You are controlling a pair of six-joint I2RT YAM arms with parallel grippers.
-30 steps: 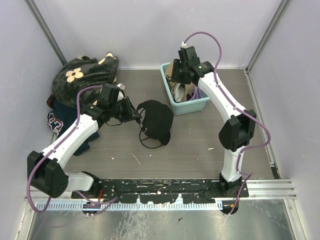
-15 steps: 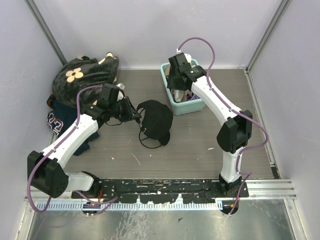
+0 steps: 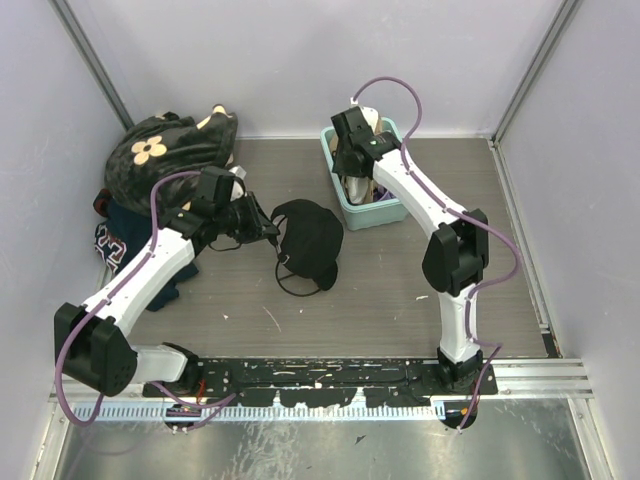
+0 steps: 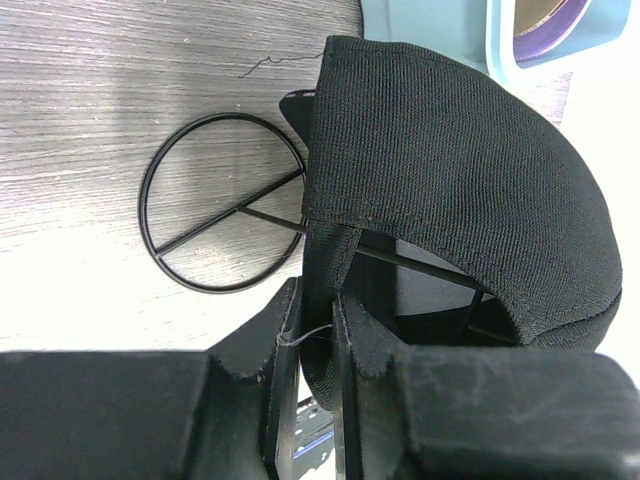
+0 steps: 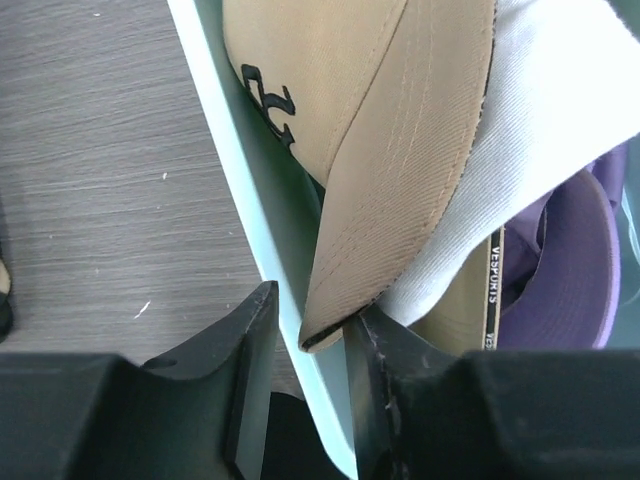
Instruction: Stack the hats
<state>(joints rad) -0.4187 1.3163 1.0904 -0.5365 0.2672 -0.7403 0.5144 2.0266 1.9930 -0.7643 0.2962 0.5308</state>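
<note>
1. Black cap lies mid-surface, with a wire ring partly under it.
2. Left claw is narrow, pinched on the black cap's rear edge.
3. Bin stands by the far edge, right of centre. Tan cap, white cap and purple cap are inside, the tan one uppermost against the bin wall.
4. Right claw is part-open. Its fingers straddle the tan brim tip and the bin wall, a gap shows, and nothing is clamped.
5. Flowered fabric is heaped at the far-left corner.
</note>
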